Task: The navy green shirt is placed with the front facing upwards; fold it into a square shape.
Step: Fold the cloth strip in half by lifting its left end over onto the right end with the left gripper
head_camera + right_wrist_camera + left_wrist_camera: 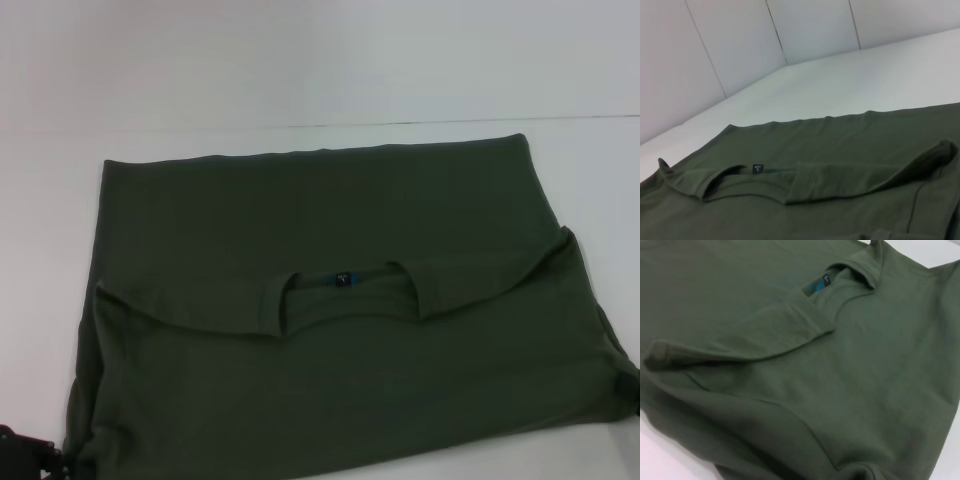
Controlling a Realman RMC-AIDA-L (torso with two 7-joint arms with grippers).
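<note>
Already partly folded, the navy green shirt (330, 330) lies flat on the white desk (320, 60), covering most of the near half with white desk showing beyond its near edge. Its upper part has been turned over toward the near edge, so the round collar (345, 290) now sits around the middle of the cloth with its small blue label (343, 279) showing inside the opening. One straight folded edge lies parallel to the far edge of the desk, well short of it. No lettering is visible on the exposed cloth. The left hand (25, 452) sits at the near left corner of the shirt, right against the bunched cloth there; whether it is clenched or released I cannot tell. The right hand (628, 388) is at the near right corner, touching the gathered cloth edge, and its grip likewise cannot be made out.
</note>
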